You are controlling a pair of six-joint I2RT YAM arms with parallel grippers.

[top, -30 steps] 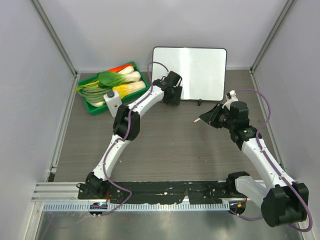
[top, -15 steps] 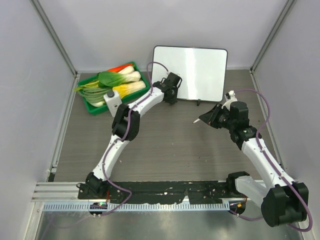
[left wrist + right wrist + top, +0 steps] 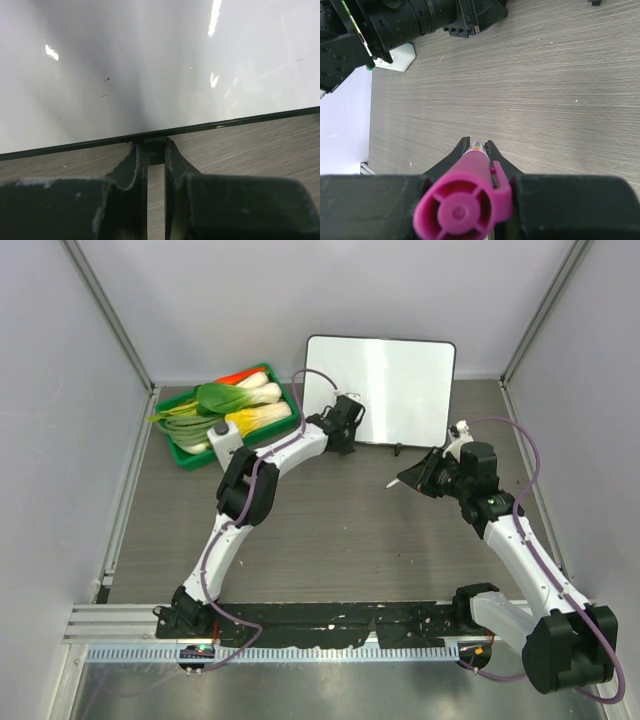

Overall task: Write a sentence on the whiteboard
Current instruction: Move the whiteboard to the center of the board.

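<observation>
Currently the large glossy white rectangular whiteboard [image 3: 385,380] with its thin black rim is standing upright at the back of the grey wood-grain table [image 3: 340,530], just right of the green plastic tray [image 3: 180,458] of vegetables. The black left gripper [image 3: 156,149] is pinching the board's lower rim near its left corner, fingers nearly together. Well apart, the black right gripper [image 3: 476,146] is hovering over the table, clamping a thick magenta plastic marker [image 3: 465,202].
</observation>
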